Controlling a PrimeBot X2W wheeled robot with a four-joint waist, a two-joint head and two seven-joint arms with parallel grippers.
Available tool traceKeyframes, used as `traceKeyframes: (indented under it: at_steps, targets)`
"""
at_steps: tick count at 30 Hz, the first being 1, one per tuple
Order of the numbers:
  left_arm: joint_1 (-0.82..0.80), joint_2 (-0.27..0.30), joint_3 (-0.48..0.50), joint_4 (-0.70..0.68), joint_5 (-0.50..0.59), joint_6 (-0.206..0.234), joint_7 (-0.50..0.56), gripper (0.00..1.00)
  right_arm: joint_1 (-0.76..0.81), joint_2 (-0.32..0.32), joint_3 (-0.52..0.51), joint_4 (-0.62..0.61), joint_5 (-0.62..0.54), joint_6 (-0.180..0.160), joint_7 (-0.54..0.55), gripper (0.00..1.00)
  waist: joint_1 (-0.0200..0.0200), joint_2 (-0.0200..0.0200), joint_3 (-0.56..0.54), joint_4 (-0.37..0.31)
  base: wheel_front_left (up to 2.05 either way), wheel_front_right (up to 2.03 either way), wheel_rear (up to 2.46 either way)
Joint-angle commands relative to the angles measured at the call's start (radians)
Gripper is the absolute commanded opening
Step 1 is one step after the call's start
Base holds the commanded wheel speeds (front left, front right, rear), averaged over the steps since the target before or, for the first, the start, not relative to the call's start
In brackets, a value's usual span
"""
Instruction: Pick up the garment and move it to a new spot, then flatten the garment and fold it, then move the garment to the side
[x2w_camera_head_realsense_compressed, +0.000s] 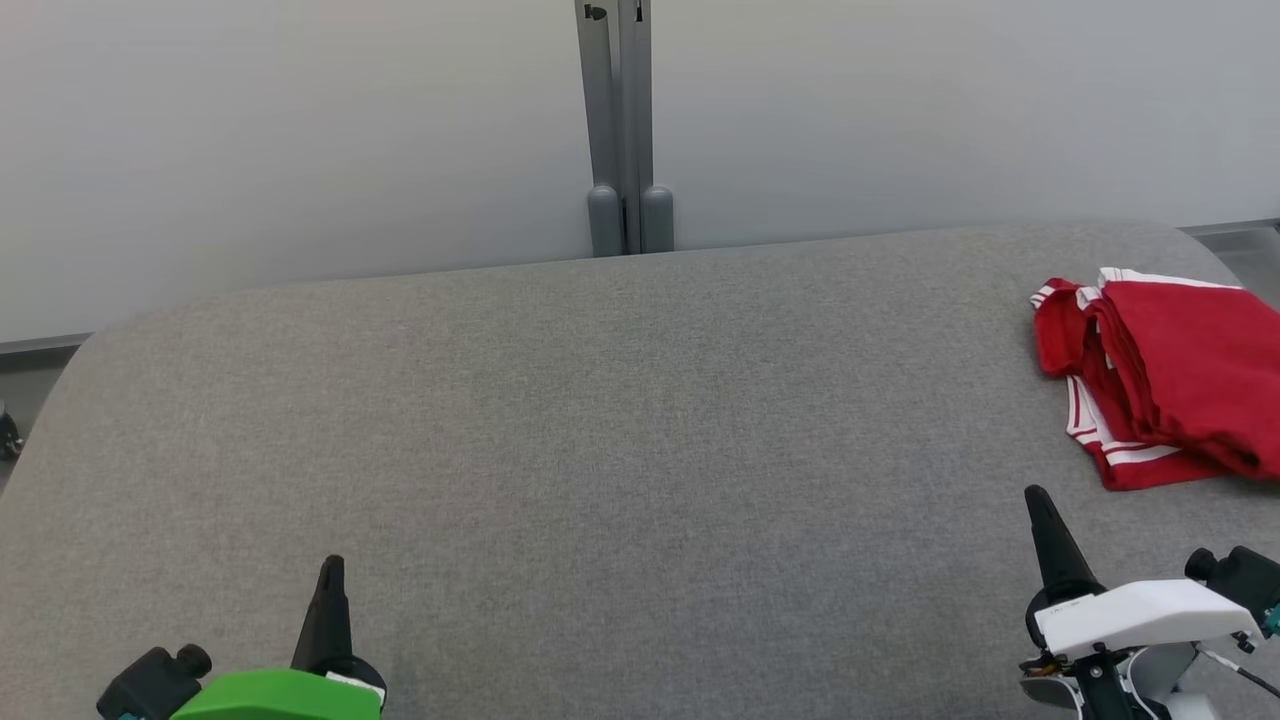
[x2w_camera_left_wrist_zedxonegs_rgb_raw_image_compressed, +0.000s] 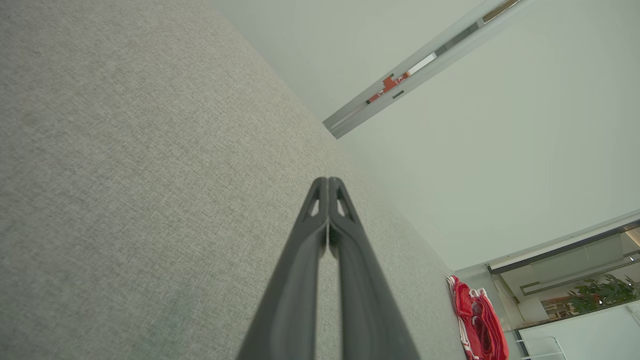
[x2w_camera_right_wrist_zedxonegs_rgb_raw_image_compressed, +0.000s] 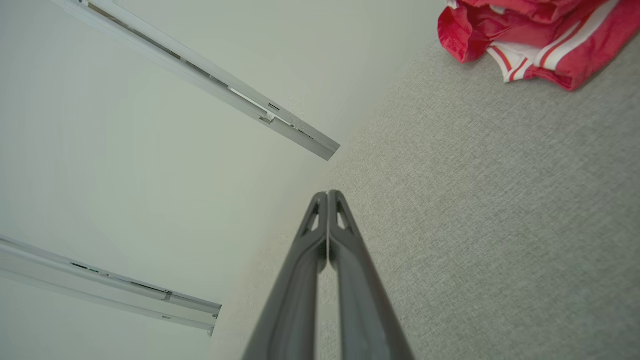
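Observation:
A red garment (x2w_camera_head_realsense_compressed: 1175, 385) with white stripes lies folded in a pile at the right edge of the grey fabric table (x2w_camera_head_realsense_compressed: 600, 420). It also shows as the garment (x2w_camera_left_wrist_zedxonegs_rgb_raw_image_compressed: 477, 320) at the lower right of the left wrist view and as the garment (x2w_camera_right_wrist_zedxonegs_rgb_raw_image_compressed: 535, 30) at the top right of the right wrist view. My left gripper (x2w_camera_head_realsense_compressed: 332, 565) hangs shut over the table's near left, holding nothing, its fingertips (x2w_camera_left_wrist_zedxonegs_rgb_raw_image_compressed: 327, 181) pressed together. At the near right my right gripper (x2w_camera_head_realsense_compressed: 1036, 495) is shut and empty too, a little in front of the garment, with its fingertips (x2w_camera_right_wrist_zedxonegs_rgb_raw_image_compressed: 328, 194) touching.
A pale wall rises behind the table, with a grey upright post (x2w_camera_head_realsense_compressed: 620, 130) at its middle. The table's far edge (x2w_camera_head_realsense_compressed: 640, 258) runs along the wall. A glass partition and a plant (x2w_camera_left_wrist_zedxonegs_rgb_raw_image_compressed: 602, 295) stand beyond the table's right end.

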Motion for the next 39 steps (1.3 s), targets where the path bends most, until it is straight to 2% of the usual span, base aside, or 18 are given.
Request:
traceKeyframes:
  at_steps: [1,39]
  targets:
    - [-0.031,0.01,0.011,-0.006,-0.03,-0.01,0.006,0.0,-0.029,0.001,-0.008,-0.007,0.029,0.0,0.007,0.0,0.0,0.0,0.002,0.001,0.0,0.0,0.0]
    - [-0.126,0.009,0.1,0.046,-0.383,-0.078,0.105,0.0,-0.084,0.029,-0.066,0.004,0.365,-0.001,0.104,0.0,0.0,0.0,0.042,0.015,0.0,0.0,0.0]
